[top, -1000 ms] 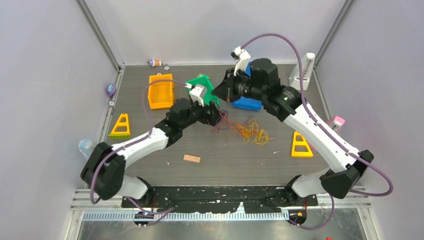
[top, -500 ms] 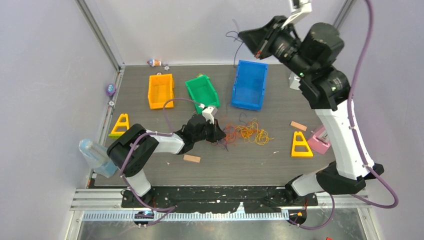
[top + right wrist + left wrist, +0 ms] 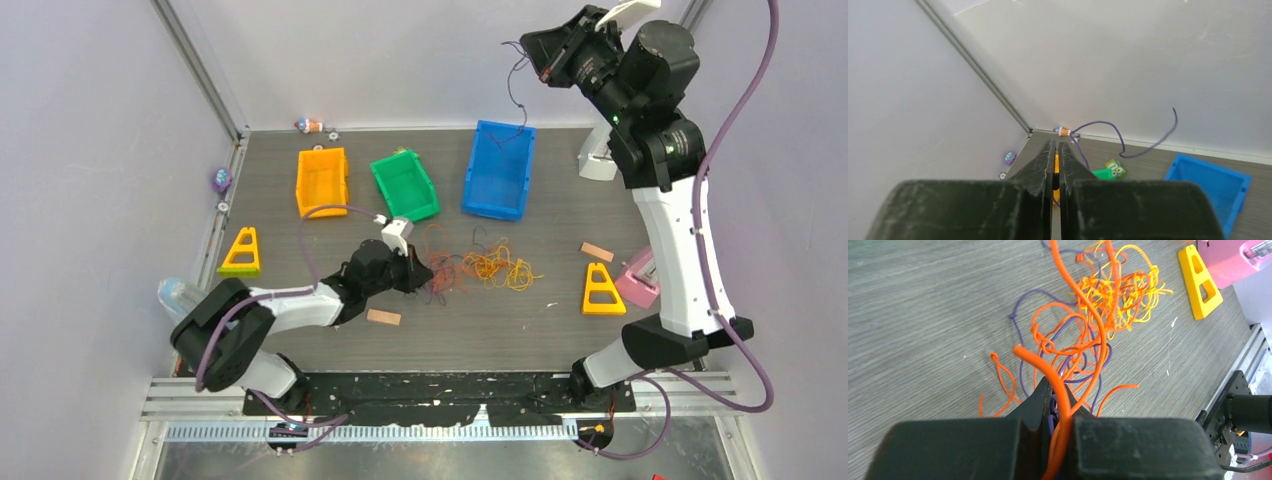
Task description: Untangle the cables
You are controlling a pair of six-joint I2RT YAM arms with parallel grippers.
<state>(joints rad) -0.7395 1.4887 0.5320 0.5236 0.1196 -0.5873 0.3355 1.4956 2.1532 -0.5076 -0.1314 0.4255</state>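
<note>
The cables (image 3: pixel 480 265) lie as a loose tangle of yellow, orange and purple strands on the dark table, just right of my left gripper (image 3: pixel 418 275). In the left wrist view my left gripper (image 3: pixel 1057 387) is shut on a thick orange cable (image 3: pixel 1083 300) with purple strands pinched beside it; the yellow knot (image 3: pixel 1120 292) lies further out. My right gripper (image 3: pixel 543 60) is raised high near the back wall, shut on a thin purple cable (image 3: pixel 514 95) that dangles over the blue bin. In the right wrist view this purple cable (image 3: pixel 1120 142) curls out past my right gripper (image 3: pixel 1055 146).
Orange bin (image 3: pixel 322 180), green bin (image 3: pixel 405 185) and blue bin (image 3: pixel 498 170) stand in a row at the back. Yellow wedges (image 3: pixel 241 250) (image 3: pixel 602 290) flank the tangle. A pink object (image 3: pixel 640 278) and small wood blocks (image 3: pixel 383 317) (image 3: pixel 597 251) lie nearby.
My left gripper dropped to the table and shut on the orange and purple strands. My right arm rose from above the blue bin to high at the back right, lifting the purple cable.
</note>
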